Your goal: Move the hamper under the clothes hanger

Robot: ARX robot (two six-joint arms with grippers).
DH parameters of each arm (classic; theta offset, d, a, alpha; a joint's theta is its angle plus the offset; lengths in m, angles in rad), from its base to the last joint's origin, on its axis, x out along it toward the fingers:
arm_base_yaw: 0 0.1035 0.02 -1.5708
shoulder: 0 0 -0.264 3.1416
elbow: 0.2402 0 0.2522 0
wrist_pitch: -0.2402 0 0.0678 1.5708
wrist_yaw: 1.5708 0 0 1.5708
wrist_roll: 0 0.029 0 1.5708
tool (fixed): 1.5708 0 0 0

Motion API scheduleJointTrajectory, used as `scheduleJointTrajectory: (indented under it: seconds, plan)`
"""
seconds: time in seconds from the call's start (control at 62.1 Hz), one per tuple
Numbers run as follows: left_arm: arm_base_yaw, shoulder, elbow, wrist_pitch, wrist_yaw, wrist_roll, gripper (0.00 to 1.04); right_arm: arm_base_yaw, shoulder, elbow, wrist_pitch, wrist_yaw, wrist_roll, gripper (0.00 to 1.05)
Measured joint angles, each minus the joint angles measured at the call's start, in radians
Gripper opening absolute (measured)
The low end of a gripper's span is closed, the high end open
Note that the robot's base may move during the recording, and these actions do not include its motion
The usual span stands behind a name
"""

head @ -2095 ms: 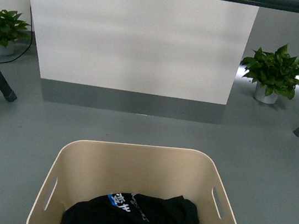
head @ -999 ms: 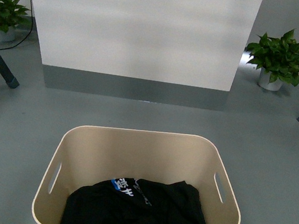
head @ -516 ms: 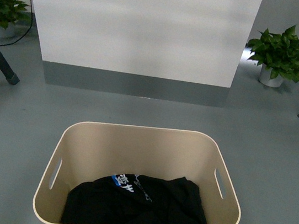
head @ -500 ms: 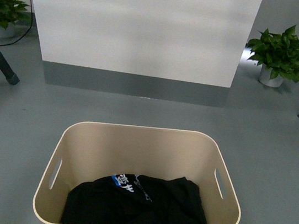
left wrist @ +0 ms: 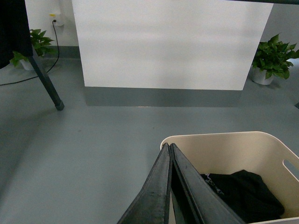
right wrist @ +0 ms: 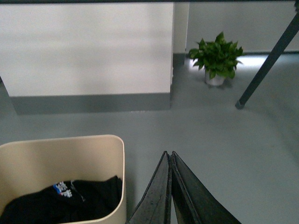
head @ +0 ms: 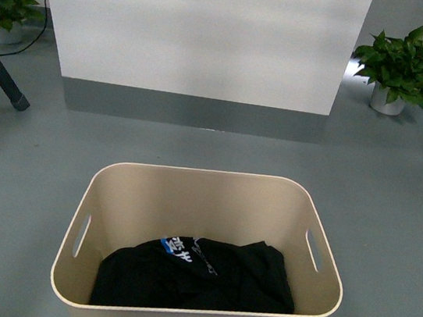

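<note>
With both my left gripper [left wrist: 169, 151] and right gripper [right wrist: 168, 158] closed on nothing, hamper [head: 192, 183] sits on floor between clothes hanger legs [head: 2, 78], black garment [head: 202, 283] inside.

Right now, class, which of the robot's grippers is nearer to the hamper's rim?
Left. The left gripper, shut, has its tip short of the hamper rim's corner. The right gripper, also shut, sits beside the hamper with bare floor between them.
</note>
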Motion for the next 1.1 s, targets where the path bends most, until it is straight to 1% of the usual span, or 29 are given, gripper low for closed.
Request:
scheduleJointTrajectory:
  seconds: [0.435, 0.467, 0.483, 0.5, 0.548, 0.677, 0.709, 0.757, 0.79, 0.854, 1.047, 1.096]
  plan:
    - [0.000, 0.000, 0.000, 0.000, 0.000, 0.000, 0.03, 0.000, -0.020, 0.000, -0.006, 0.000, 0.000, 0.02]
    - [0.000, 0.000, 0.000, 0.000, 0.000, -0.001, 0.04, 0.000, -0.020, 0.000, -0.006, 0.000, 0.000, 0.04]
    - [0.000, 0.000, 0.000, 0.000, 0.000, -0.001, 0.06, 0.000, -0.020, 0.000, -0.006, 0.000, 0.000, 0.06]
    - [0.000, 0.000, 0.000, 0.000, 0.000, -0.001, 0.11, 0.000, -0.020, 0.000, -0.006, 0.000, 0.000, 0.11]
    - [0.000, 0.000, 0.000, 0.000, 0.000, -0.001, 0.22, 0.000, -0.020, 0.000, -0.006, 0.000, 0.000, 0.22]
    - [0.000, 0.000, 0.000, 0.000, 0.000, -0.001, 0.43, 0.000, -0.020, 0.000, -0.006, 0.000, 0.000, 0.43]
    - [0.000, 0.000, 0.000, 0.000, 0.000, -0.002, 0.47, 0.000, -0.020, 0.000, -0.006, 0.000, 0.000, 0.46]
    - [0.000, 0.000, 0.000, 0.000, 0.000, -0.001, 0.56, 0.000, -0.020, 0.000, -0.006, 0.000, 0.000, 0.55]
    - [0.000, 0.000, 0.000, 0.000, 0.000, -0.001, 0.60, 0.000, -0.020, 0.000, -0.006, 0.000, 0.000, 0.59]
    - [0.000, 0.000, 0.000, 0.000, 0.000, -0.001, 0.72, 0.000, -0.020, 0.000, -0.006, 0.000, 0.000, 0.71]
    - [0.000, 0.000, 0.000, 0.000, 0.000, -0.001, 1.00, 0.000, -0.020, 0.000, -0.006, 0.000, 0.000, 0.98]
    - [0.000, 0.000, 0.000, 0.000, 0.000, 0.000, 0.99, 0.000, -0.020, 0.000, -0.006, 0.000, 0.000, 0.98]
